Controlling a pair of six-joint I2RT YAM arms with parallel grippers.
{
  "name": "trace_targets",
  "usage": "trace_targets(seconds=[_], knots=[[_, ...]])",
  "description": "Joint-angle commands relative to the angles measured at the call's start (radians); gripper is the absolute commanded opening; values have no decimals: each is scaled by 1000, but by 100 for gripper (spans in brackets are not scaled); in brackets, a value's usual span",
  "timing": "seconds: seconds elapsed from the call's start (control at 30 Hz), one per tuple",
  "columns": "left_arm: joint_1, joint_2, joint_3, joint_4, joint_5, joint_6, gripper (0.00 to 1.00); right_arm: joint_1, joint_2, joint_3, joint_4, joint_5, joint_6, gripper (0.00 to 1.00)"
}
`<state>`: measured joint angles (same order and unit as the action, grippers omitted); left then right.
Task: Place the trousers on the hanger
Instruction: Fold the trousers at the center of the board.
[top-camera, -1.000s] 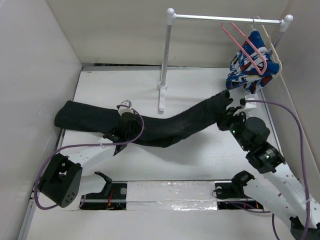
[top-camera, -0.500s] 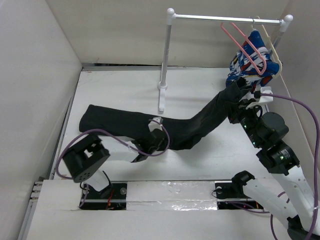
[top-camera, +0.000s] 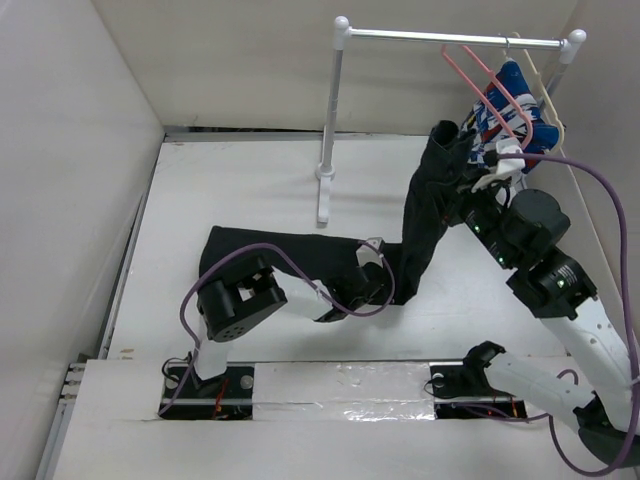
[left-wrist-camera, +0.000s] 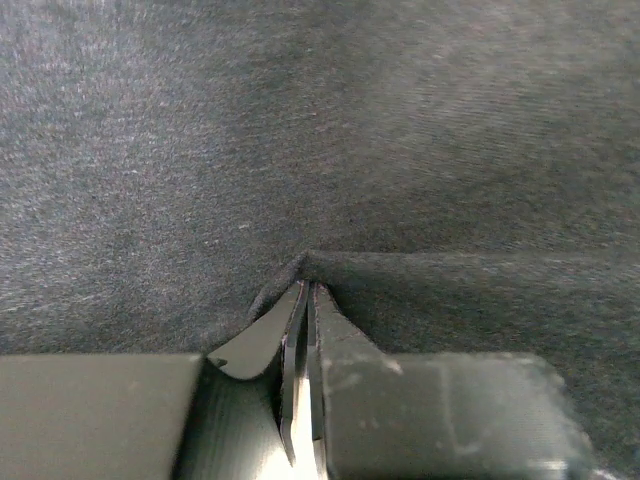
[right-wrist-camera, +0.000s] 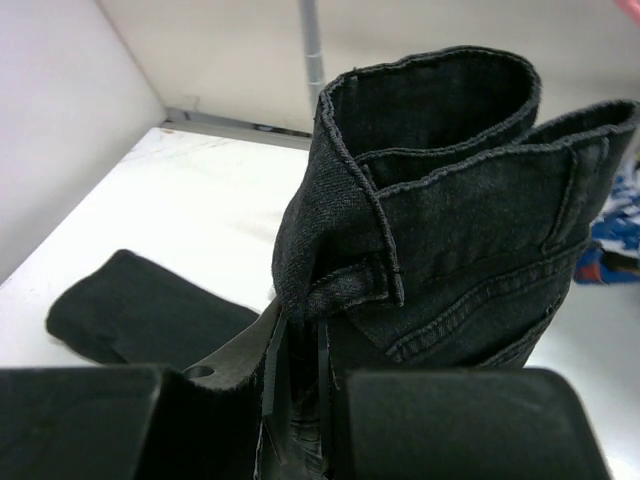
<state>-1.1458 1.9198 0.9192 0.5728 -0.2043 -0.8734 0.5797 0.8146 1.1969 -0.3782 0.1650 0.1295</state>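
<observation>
Clothes rail (top-camera: 331, 110), patterned garment (top-camera: 541, 136) and cream-coloured hanger (top-camera: 546, 96) over a white worktop (top-camera: 230, 190)

The rail's white upright post is planted on a small foot towards the back of the worktop, and a metal crossbar (top-camera: 440, 38) is carried from its top to a second white post at the right. The cream-coloured hanger is hooked near the crossbar's right end, and the blue, white and red garment is hung below that end. The worktop is enclosed by plain white walls (top-camera: 70, 150).
</observation>
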Motion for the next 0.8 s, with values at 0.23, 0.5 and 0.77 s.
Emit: trace_targets(seconds=[0.23,0.5,0.77], knots=[[102,-467,-43,-290,-24,207,7,89,213,154,231,-21,-34,0],[348,-1102,-66,-570,-198,246,29,248,466,325,289,19,-47,0],[483,-1370,81,-780,-266,309,27,442,887,591,344,50,-54,0]])
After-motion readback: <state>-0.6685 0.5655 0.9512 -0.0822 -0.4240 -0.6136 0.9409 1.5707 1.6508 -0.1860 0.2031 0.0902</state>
